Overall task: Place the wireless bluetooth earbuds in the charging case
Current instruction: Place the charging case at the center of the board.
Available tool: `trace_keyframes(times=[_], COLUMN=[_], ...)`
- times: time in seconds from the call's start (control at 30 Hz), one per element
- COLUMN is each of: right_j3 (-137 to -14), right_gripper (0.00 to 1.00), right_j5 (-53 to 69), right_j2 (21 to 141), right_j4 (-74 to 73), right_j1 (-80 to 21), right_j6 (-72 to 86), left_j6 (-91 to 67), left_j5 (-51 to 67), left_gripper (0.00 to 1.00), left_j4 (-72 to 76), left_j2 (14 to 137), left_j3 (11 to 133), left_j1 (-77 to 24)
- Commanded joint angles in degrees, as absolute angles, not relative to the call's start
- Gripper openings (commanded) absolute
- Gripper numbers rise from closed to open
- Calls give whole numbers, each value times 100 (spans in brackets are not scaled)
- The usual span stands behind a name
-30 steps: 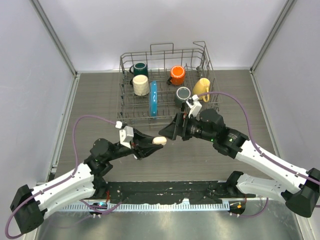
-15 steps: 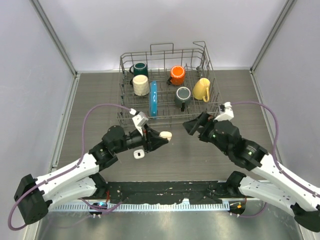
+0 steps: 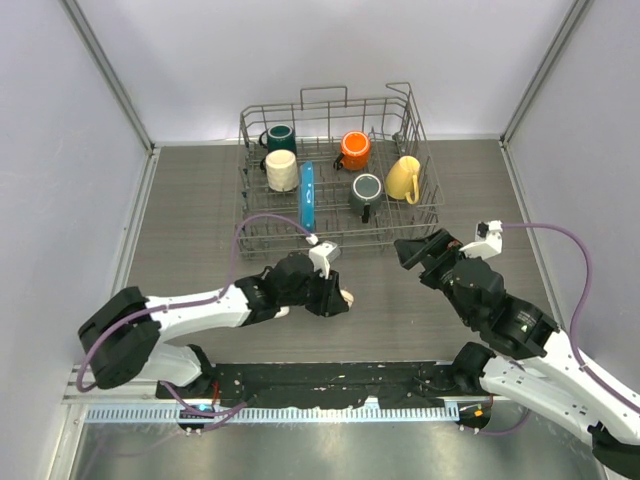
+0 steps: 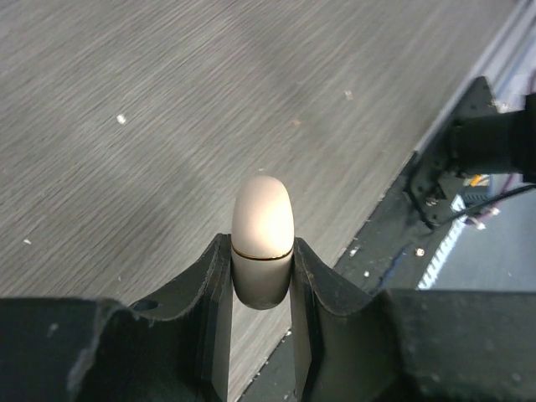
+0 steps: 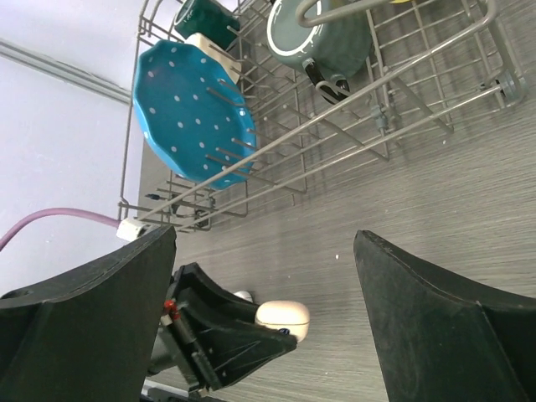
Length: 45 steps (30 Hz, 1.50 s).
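Grey wood-grain tabletop (image 3: pixel 180 200) lies beneath our arms. We see our left gripper (image 4: pixel 262 248) pinching a smooth, egg-shaped white charging case (image 4: pixel 262 209), closed along a thin gold seam, its rounded end poking past the matte black fingers (image 4: pixel 213 285). Opposite it, our right gripper (image 5: pixel 266 236) hangs spread wide. Beyond both stands a wire rack (image 3: pixel 242 180) with a dotted teal plate (image 5: pixel 193 109) and glazed mugs (image 3: pixel 355 150).
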<state>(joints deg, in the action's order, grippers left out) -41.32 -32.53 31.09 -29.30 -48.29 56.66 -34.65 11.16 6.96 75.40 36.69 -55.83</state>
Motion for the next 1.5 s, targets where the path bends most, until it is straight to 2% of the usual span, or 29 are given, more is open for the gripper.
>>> trace_keyframes(times=[0.0, 0.27, 0.4, 0.63, 1.03, 1.23, 1.47], right_j3=[-4236, -4298, -4263, -4192, -4113, -4087, -4061], right_gripper=[93, 93, 93, 93, 93, 93, 93], right_j5=[-3349, -3155, -3147, -3147, -3173, -3129, -3129], right_j2=[3357, 3604, 3577, 3507, 3472, 3472, 3498], right_j4=[-2944, -2883, -2848, -2839, -2839, -2830, -2786], right_j1=[-4834, -4834, -4834, -4834, -4834, -4843, -4843], right_j6=[5669, 5581, 5581, 5590, 5607, 5607, 5607], left_j6=[-4148, -4658, -4807, -5036, -4790, -4527, -4395], left_j5=[774, 396, 299, 141, 53, -263, -325], left_gripper=[0, 0, 5, 8, 26, 42, 47], left_j4=[1151, 1345, 1293, 1231, 317, -210, -527], left_j2=[8006, 8516, 8665, 8894, 9035, 8956, 8930], left_j3=[3850, 3736, 3735, 3700, 4077, 4245, 4342], left_j1=[-5642, -5678, -5686, -5687, -5713, -5713, -5713])
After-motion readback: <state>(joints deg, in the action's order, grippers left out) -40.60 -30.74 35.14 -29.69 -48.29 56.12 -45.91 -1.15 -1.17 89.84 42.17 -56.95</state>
